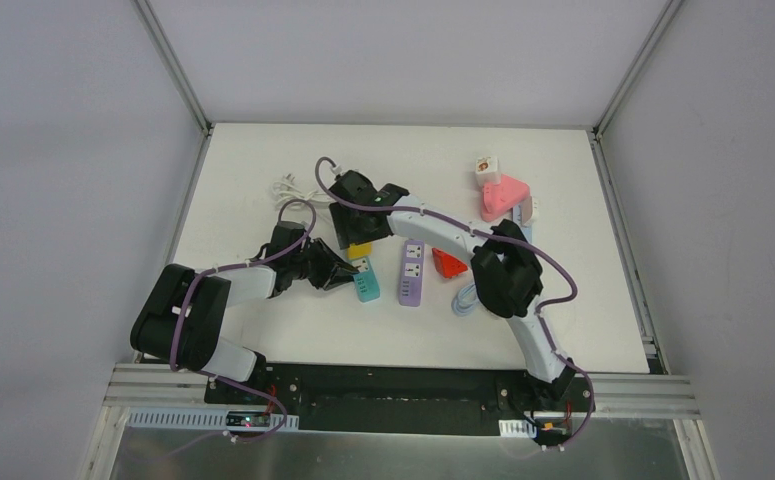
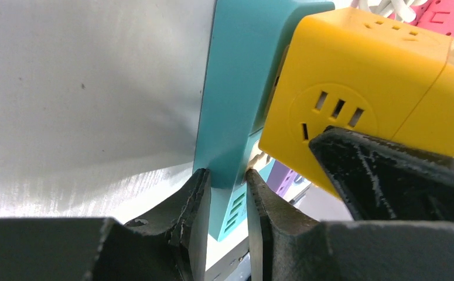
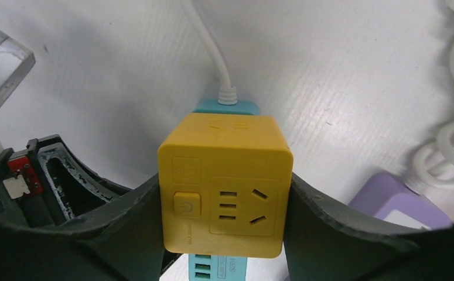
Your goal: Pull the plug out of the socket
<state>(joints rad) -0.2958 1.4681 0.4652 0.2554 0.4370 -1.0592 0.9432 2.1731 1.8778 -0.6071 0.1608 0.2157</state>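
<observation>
yellow plug cube (image 1: 360,250) sits plugged into the teal socket strip (image 1: 367,288), nearer the desk's (image 1: 263,330) left edge, in the top view. left wrist: left pincer (image 2: 227,181) clamped on the strip. right wrist: right pincer (image 3: 224,202) clamped on the cube's sides. both grips look set; next comes a release by the left pincer.

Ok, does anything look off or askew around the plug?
The yellow cube plug looks slightly askew on the teal power strip: in the left wrist view a gap opens toward one end. The left end effector clamps the strip, the right end effector the cube. No damage visible.
</observation>
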